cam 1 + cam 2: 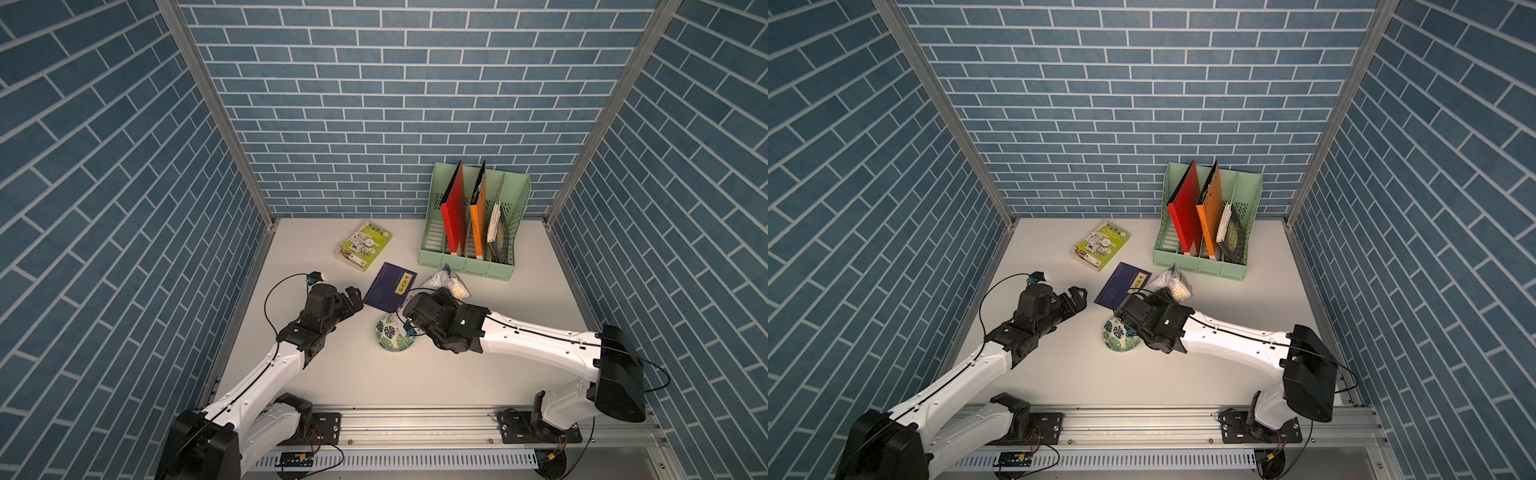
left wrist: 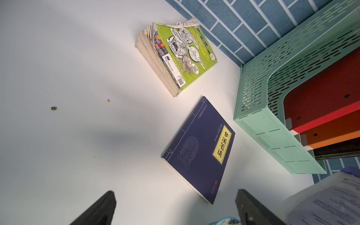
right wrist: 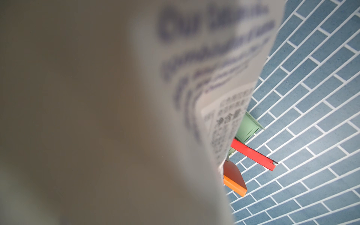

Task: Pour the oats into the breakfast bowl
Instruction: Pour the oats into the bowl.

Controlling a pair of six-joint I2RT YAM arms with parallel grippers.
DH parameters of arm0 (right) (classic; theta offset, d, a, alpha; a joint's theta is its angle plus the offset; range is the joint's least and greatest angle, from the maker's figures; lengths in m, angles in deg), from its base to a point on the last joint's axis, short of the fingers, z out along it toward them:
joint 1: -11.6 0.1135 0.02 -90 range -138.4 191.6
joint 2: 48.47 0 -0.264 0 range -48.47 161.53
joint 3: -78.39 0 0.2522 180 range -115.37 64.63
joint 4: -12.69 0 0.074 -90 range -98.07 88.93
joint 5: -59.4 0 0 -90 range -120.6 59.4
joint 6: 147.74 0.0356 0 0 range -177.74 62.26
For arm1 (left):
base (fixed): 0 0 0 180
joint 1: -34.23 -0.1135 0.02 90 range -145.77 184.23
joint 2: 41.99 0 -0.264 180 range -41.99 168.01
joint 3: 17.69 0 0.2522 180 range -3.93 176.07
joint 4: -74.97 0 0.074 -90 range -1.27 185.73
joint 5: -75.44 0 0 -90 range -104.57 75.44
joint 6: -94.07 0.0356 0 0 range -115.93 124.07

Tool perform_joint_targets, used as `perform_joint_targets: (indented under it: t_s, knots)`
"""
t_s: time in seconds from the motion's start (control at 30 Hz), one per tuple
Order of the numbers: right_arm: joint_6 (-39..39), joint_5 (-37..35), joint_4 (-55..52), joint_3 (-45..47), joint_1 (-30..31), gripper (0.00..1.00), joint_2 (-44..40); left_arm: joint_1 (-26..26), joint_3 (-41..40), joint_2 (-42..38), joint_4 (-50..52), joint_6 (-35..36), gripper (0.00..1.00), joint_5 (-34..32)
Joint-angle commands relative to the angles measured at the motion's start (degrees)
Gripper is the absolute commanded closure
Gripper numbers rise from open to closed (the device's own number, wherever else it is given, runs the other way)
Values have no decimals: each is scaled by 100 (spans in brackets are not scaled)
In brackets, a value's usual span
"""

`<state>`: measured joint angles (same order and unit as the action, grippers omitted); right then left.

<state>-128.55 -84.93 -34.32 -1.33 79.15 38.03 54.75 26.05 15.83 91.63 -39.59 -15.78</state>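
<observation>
The breakfast bowl [image 1: 392, 338] sits on the white table [image 1: 353, 374]. It is small, round and white with dark and light green leaves, and its leaf-printed inner wall shows wherever the right wrist does not cover it. Well beyond the bowl, towards the back wall, stands a mint-green file rack [image 1: 469, 266]. It holds a red folder [image 1: 455, 216] and an orange folder [image 1: 480, 216], both leaning, plus a pale-edged book and a dark book [image 1: 500, 239] in an end slot.

The right arm reaches in low with its wrist over the bowl's right-hand rim. The right gripper [image 1: 436, 296] is closed on the oats pouch [image 1: 434, 282]. Its fingers are hidden in both top views, and the right wrist view is nearly filled by the pouch's blurred pale wall with dark blue print. The pouch hangs off the table just behind the bowl, crumpled and tilted. Pale beige oats [image 1: 457, 290] show through a clear patch on the side away from the bowl.

The left arm stretches forward on the bowl's left. The left gripper [image 1: 355, 300] has its jaws wide apart, holds nothing and is apart from the bowl.

A dark blue book [image 1: 390, 286] lies flat just behind the bowl, and a green picture-covered book [image 1: 364, 246] lies farther back
</observation>
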Motion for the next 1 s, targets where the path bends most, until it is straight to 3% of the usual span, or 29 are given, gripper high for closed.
perform_joint_targets:
  t_s: [0.0,0.7,0.97]
  knots:
    - [-175,-644,497,-48,57,100,-22,-39,149,28,-25,80,0,15]
    - [-281,-751,682,-76,85,100,112,-39,166,44,-11,83,0,22]
    - [-667,-945,1032,76,104,100,70,-39,184,51,-9,95,0,25]
